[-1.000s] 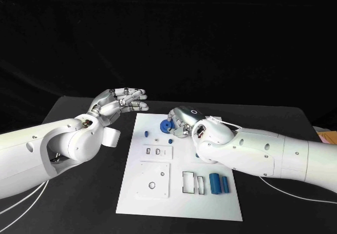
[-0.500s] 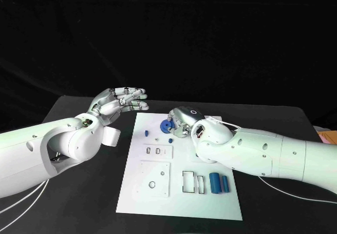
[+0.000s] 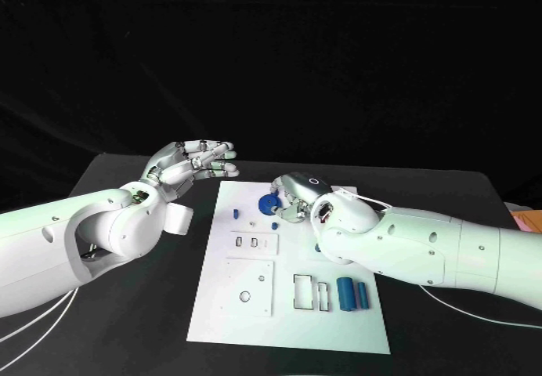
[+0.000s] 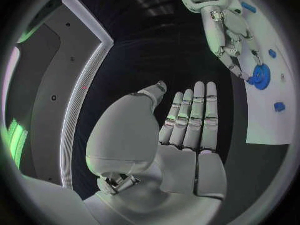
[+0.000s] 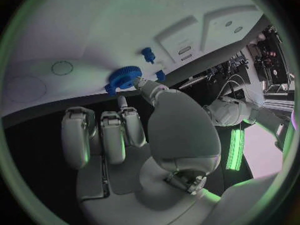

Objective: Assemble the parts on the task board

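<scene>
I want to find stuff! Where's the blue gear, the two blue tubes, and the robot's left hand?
blue gear [image 3: 268,204], head view, its toothed face.
blue tubes [image 3: 347,295], head view, the left tube's side.
left hand [image 3: 189,165], head view, back of the hand.

A robotics lab is being shown: a black counter [image 3: 124,313] is being backed by black drapes [image 3: 339,78], and racks of cabled equipment [image 5: 272,50] are being seen nearby.
</scene>
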{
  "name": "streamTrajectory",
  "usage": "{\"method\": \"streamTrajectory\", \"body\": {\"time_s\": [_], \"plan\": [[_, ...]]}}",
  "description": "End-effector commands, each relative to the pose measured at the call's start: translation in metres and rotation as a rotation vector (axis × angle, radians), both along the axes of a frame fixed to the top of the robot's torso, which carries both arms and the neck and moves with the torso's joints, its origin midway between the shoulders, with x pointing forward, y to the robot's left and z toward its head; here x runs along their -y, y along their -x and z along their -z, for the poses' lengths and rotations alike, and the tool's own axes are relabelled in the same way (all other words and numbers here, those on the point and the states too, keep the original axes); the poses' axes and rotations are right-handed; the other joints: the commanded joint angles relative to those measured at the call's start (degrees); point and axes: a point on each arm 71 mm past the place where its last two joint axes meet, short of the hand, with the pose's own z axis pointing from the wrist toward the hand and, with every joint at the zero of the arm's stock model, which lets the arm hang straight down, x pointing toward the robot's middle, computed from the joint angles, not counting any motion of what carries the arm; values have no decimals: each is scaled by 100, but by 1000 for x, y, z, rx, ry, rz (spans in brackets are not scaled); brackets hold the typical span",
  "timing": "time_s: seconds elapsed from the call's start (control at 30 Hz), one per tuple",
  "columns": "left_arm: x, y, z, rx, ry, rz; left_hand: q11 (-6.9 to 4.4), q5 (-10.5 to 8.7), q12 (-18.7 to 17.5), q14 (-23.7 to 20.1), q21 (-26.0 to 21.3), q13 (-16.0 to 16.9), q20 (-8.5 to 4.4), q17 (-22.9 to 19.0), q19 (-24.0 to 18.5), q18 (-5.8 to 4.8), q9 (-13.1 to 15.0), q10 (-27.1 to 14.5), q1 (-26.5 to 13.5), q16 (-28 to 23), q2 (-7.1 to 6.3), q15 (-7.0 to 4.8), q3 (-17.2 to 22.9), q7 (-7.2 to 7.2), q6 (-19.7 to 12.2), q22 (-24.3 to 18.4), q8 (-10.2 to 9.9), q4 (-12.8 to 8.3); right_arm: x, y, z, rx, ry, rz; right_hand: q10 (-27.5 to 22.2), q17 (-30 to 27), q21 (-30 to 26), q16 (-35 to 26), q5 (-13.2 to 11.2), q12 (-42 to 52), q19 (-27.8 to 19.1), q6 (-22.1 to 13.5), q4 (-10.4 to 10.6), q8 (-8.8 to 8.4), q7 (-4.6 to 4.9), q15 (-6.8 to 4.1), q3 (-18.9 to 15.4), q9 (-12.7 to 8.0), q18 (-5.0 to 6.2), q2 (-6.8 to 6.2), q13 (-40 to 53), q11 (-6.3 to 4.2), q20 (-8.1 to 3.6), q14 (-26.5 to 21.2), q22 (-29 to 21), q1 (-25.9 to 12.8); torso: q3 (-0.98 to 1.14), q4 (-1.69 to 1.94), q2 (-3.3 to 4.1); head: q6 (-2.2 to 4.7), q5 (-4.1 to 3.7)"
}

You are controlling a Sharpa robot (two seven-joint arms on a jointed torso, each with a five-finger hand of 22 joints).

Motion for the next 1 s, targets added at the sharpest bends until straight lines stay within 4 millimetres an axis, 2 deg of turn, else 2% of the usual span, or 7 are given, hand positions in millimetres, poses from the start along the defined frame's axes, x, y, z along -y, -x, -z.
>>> {"method": "streamTrajectory", "body": {"time_s": [0.03,0.23,0.33,0.4,0.53,0.73,1.0], "plan": [[1,0,-1,5,7,14,1,21,-39,-37,-35,5,10,4,-27,71,5,-35,-10,31,49,-15,26,303,-42,-5,-20,19,0,3,0,-6,-4,-17,-31,1510,-18,25,-20,-25,293,-26,22,-23,0,41,-11,-4,35,-34,323,16,47,609,408,-40,3,-10,3,4,-4],[1,0,-1,5,8,14,1,21,-39,-37,-35,5,10,4,-27,71,5,-35,-10,31,49,-15,26,303,-42,-5,-20,19,6,4,0,-18,-16,-12,-23,1510,-27,25,21,-18,290,59,87,-15,-6,38,-25,21,38,12,334,14,49,609,399,-77,6,7,5,5,-20],[1,0,-1,5,8,16,1,21,-39,-37,-35,5,10,4,-27,71,5,-35,-10,31,49,-15,26,303,-42,-5,-20,19,19,1,-2,-32,-67,5,-25,1510,-46,25,60,-22,282,162,132,11,-20,26,-21,48,44,59,330,3,43,609,375,-92,5,14,2,20,-49],[0,0,-1,5,8,14,1,21,-39,-37,-35,5,10,4,-27,71,5,-35,-10,31,49,-15,26,303,-42,-5,-20,19,32,-2,-7,-55,-132,7,-112,1510,-130,25,111,-102,243,200,137,4,-16,23,18,59,69,118,228,-1,38,609,264,-54,4,6,-7,25,-50],[-2,-2,-1,6,5,7,1,21,-39,-37,-35,5,10,4,-27,71,5,-35,-10,31,49,-15,26,303,-42,-5,-20,19,57,-5,-19,-118,-276,-18,-253,1510,-215,25,184,-217,195,170,75,-69,13,45,111,60,89,194,93,21,55,609,168,72,0,-47,-21,63,-55],[-5,-5,1,7,2,-1,1,21,-38,-39,-35,5,10,8,-27,71,7,-34,-8,33,48,-15,25,302,-41,-7,-21,22,95,5,-38,-199,-424,-62,-607,1510,-456,25,234,-516,55,238,-68,-116,29,56,220,88,151,211,-264,35,76,609,-108,250,8,-104,-76,107,-118],[-6,-8,2,9,0,-8,0,21,-38,-40,-35,5,10,10,-26,71,8,-33,-4,34,46,-16,26,301,-39,-8,-21,20,132,17,-37,-250,-428,-61,-1562,805,-1435,-373,227,-1369,-444,379,-222,-147,23,51,373,149,382,169,-1256,29,75,338,-1205,437,30,-174,-134,144,-230]]}}
